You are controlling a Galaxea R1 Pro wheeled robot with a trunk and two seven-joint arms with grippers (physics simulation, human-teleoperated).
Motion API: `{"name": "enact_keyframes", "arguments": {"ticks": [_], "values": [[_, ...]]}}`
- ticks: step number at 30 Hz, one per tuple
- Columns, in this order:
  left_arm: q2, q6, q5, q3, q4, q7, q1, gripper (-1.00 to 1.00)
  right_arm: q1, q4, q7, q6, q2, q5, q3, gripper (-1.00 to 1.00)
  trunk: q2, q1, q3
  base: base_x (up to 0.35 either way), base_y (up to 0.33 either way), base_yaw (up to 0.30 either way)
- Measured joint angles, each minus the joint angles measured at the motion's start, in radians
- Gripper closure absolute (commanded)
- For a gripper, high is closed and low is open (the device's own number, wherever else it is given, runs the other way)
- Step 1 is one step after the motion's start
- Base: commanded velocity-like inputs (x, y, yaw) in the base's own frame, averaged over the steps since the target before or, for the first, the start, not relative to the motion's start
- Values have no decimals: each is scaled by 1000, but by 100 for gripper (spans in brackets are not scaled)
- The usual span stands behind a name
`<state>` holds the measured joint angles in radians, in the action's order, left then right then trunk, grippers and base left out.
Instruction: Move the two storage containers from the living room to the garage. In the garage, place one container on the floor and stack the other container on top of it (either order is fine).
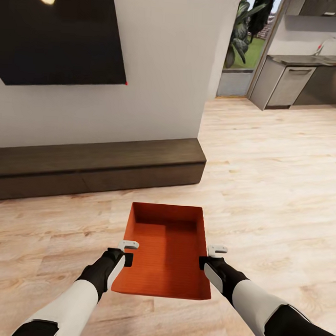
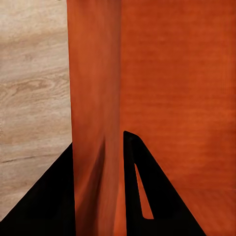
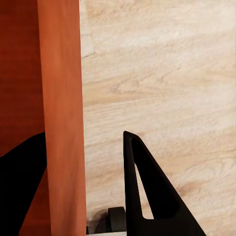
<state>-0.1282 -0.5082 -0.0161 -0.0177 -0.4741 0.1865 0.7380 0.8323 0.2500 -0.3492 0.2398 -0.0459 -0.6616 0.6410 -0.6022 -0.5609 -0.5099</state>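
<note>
Orange-red plastic, one storage container (image 1: 166, 253) hung lidless above the light wood-plank flooring (image 1: 274, 192) of the living room, carried between both arms. The left end effector (image 1: 130, 253) pinched its left wall, the right end effector (image 1: 209, 256) its right wall. A dark wood bench (image 1: 94, 167) stood beyond, under a black TV (image 1: 59, 33).

Light wood-plank flooring (image 1: 274, 192), spreading in front of and to the right of a long, low dark wood bench (image 1: 94, 167). Bench set directly on the planks; grey cabinets (image 1: 289, 85) standing well beyond its right end.
</note>
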Motion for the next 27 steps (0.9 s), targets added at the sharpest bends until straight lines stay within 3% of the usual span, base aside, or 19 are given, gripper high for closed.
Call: {"name": "enact_keyframes", "arguments": {"ticks": [27], "values": [[0, 0, 0, 0, 0, 0, 0, 100, 0, 0, 0, 0, 0, 0, 0, 100, 190, 104, 120, 0, 0, 0]]}}
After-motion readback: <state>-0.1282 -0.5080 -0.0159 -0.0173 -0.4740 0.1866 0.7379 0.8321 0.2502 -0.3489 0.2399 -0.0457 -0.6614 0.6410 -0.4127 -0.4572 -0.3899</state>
